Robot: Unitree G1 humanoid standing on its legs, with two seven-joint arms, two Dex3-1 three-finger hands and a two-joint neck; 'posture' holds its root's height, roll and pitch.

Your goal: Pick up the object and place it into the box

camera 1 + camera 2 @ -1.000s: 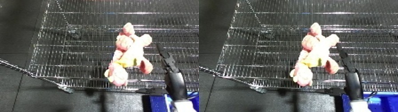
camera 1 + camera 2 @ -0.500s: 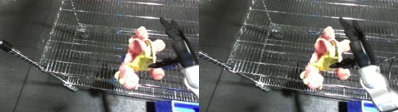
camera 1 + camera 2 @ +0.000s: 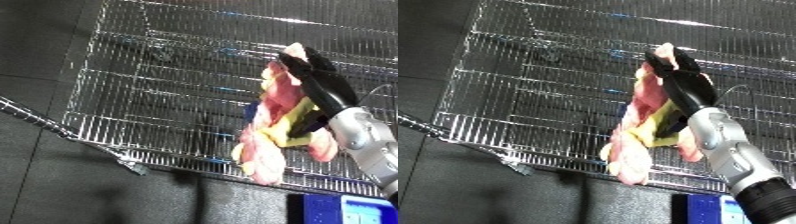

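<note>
A pink plush toy (image 3: 271,145) with a yellow middle lies inside the wire bin (image 3: 160,95), its lower end reaching the near rim. My right hand (image 3: 324,87) comes in from the lower right and lies on the toy's right side. Its fingers (image 3: 678,75) are nearly straight and run up along the toy's upper part to its head. The thumb (image 3: 306,126) points down-left onto the yellow patch. The toy's right edge is partly hidden under the hand. My left hand shows in neither view.
A thin metal bar (image 3: 53,127) runs diagonally from the left edge to the bin's near corner. Dark floor (image 3: 98,195) lies in front of the bin. A blue object (image 3: 355,210) sits at the bottom right edge.
My right hand has moved from beside the toy onto it, fingers now over its upper part. The toy keeps its place in the bin. The camera has shifted.
</note>
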